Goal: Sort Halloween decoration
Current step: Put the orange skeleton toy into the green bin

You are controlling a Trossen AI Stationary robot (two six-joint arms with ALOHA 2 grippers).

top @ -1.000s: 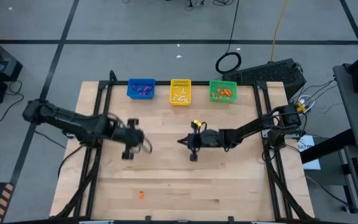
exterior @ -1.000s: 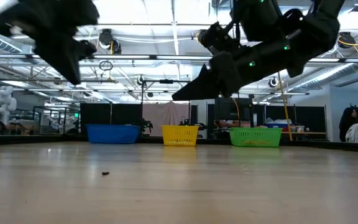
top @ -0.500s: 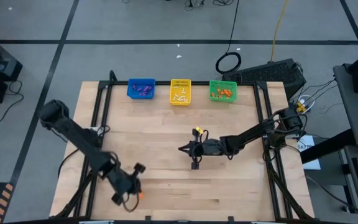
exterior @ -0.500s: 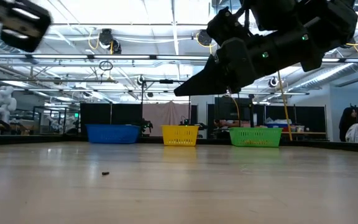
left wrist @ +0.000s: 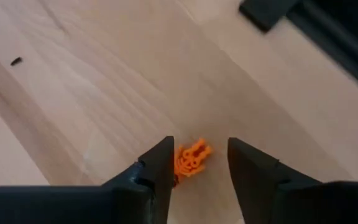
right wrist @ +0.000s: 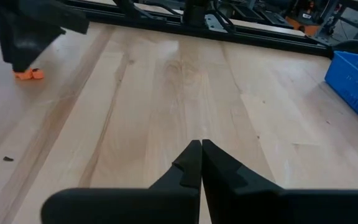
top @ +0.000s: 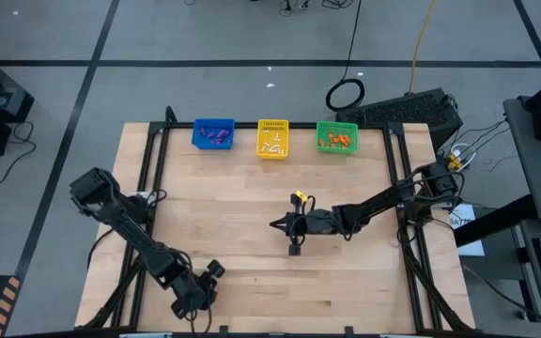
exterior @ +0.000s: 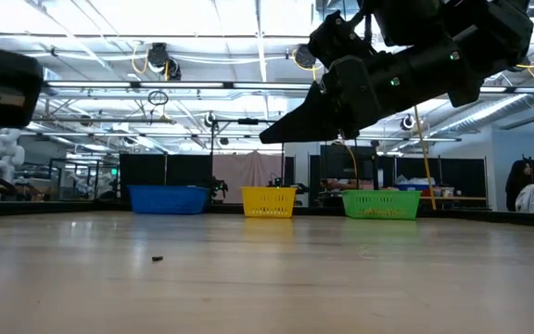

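One orange Halloween decoration (left wrist: 191,158) lies on the wood table near its front left. My left gripper (left wrist: 201,165) is open and points down over it, one finger on each side. The right wrist view shows the same trinket (right wrist: 28,73) under the left gripper (right wrist: 23,37). In the high view the left gripper (top: 207,291) covers it. My right gripper (top: 275,223) hovers shut above the table's middle, holding nothing (right wrist: 201,146). My left gripper comes at the orange trinket from above, and the trinket lies flat on the table between the open fingers. It lies right beside one finger (left wrist: 160,165); I cannot tell whether that finger touches it.
Three small baskets stand along the far edge: blue (top: 213,134) with purple pieces, yellow (top: 272,137) with white ones, green (top: 336,137) with orange ones. A dark speck (exterior: 157,259) lies on the boards. The black frame rail (left wrist: 316,25) runs close by.
My left gripper has swung from the table's left middle toward the near edge and come down over the orange trinket. My right gripper has shifted slightly toward the near edge and stays shut. The trinket has kept its place.
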